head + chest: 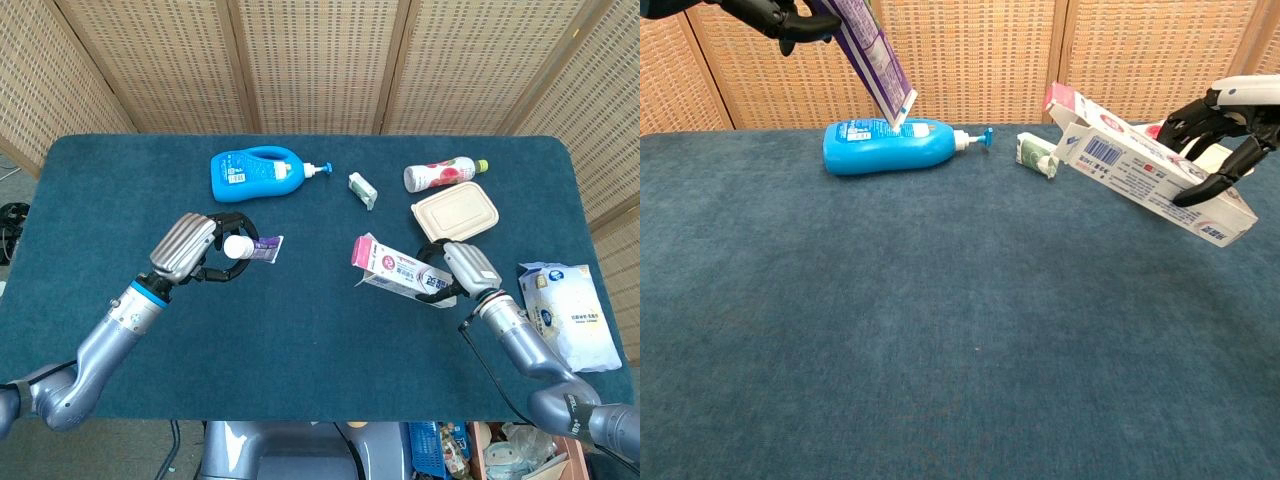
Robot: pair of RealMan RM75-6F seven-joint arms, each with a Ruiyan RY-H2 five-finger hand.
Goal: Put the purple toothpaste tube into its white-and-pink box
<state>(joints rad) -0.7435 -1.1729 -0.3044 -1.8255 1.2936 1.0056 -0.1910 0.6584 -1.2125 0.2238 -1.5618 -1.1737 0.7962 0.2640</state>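
Observation:
My left hand (190, 250) grips the purple toothpaste tube (256, 246) by its white-capped end, raised over the left half of the table; in the chest view the tube (876, 62) slants down to the right from the left hand (770, 12) at the top edge. My right hand (455, 272) holds the white-and-pink box (393, 268) at its right end. The box (1145, 170) is lifted and tilted, its open flap end up and pointing left toward the tube, with the right hand (1225, 125) around its far end.
A blue detergent bottle (258, 174) lies at the back left. A small green-white packet (362, 190), a pink drink bottle (444, 174) and a beige lunch box (457, 215) lie at the back right. A white bag (568, 315) rests at the right edge.

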